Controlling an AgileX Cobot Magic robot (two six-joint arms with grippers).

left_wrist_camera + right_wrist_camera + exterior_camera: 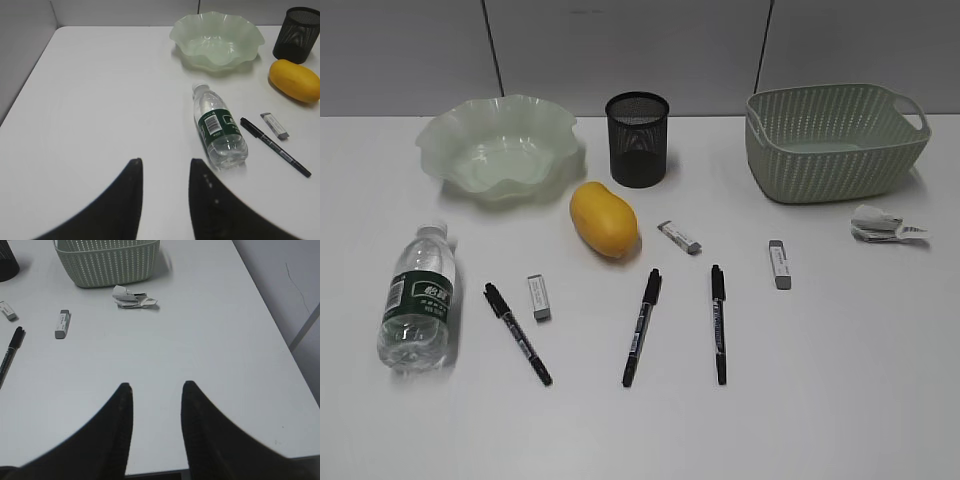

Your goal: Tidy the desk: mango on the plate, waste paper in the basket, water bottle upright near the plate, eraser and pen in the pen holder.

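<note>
left pincer (165, 167) and right pincer (156, 390) both apart, empty, over bare desk (860, 400). mango (604, 219) lies beside plate (500, 140); advise grasping across its narrow middle, gently.

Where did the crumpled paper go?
The small crumpled white waste paper lies on the white desk at the far right of the exterior view, just in front of the right part of the sage-green woven-pattern basket, not in it.
</note>
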